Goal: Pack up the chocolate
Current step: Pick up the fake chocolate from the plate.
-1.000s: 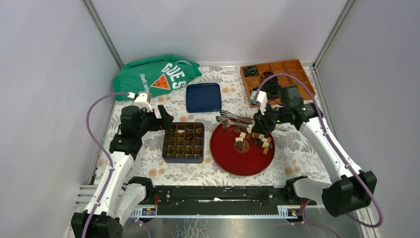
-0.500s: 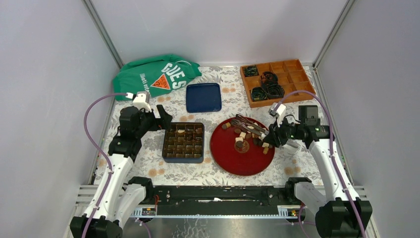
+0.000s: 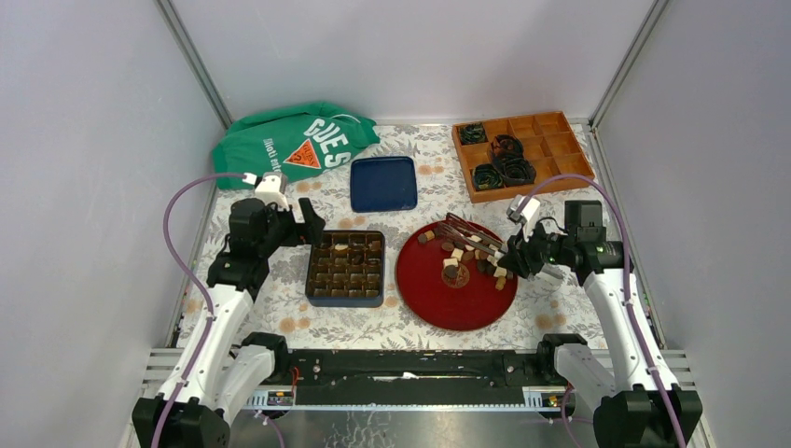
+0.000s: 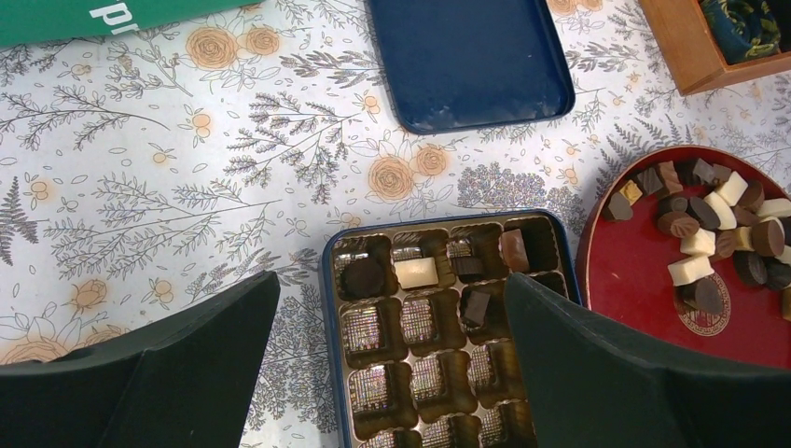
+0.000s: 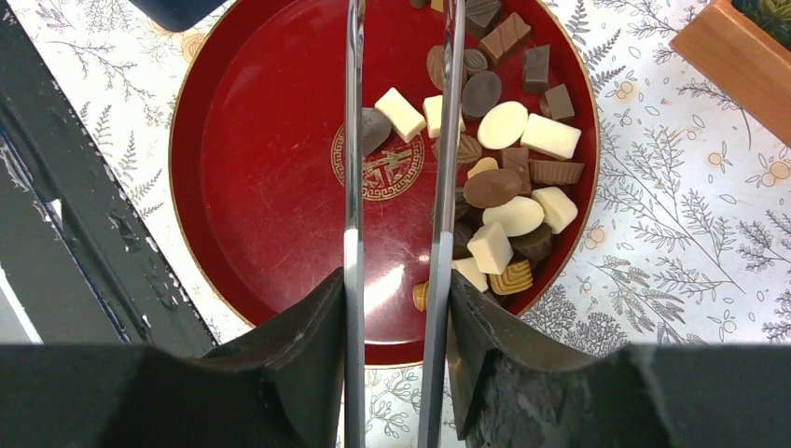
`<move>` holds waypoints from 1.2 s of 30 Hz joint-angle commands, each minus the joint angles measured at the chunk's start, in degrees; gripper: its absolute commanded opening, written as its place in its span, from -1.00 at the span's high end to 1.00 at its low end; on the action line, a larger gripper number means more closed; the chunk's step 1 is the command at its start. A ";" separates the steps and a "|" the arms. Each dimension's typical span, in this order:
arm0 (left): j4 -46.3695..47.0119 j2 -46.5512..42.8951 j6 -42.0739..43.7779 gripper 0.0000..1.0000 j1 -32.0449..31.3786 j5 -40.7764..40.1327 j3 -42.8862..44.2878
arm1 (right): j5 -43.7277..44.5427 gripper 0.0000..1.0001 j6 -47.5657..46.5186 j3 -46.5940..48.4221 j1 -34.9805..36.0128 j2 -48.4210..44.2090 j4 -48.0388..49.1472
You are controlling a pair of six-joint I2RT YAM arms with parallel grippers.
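Small brown and cream chocolate pieces lie along the round red plate far-right rim, a few in the blue compartmented tin; right gripper clamps slim metal tongs, left gripper jaws wide apart.

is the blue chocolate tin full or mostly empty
Mostly empty: the blue tin with the gold divided insert holds only a few chocolate pieces in its far rows; the other visible cells are bare.

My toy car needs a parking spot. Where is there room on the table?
Bare cloth lies between the green bag, the blue tray and the chocolate box. More lies between the blue tray and the wooden organizer. The red plate is bare on the front half; the other half is crowded with chocolate, where the right hand holds tongs.
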 commanded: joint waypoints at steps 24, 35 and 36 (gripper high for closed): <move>2.12 -1.27 1.58 -0.97 -1.70 2.39 -0.43 | 7.39 0.11 2.56 1.03 1.81 -3.25 2.16; 1.62 -7.91 -2.51 -0.97 -3.73 3.32 0.09 | 8.22 0.11 -2.39 -2.16 1.75 -4.96 -1.70; 1.94 -8.48 -2.77 -0.97 -4.12 3.73 0.01 | 9.08 0.11 -3.11 -2.10 1.78 -4.54 -2.41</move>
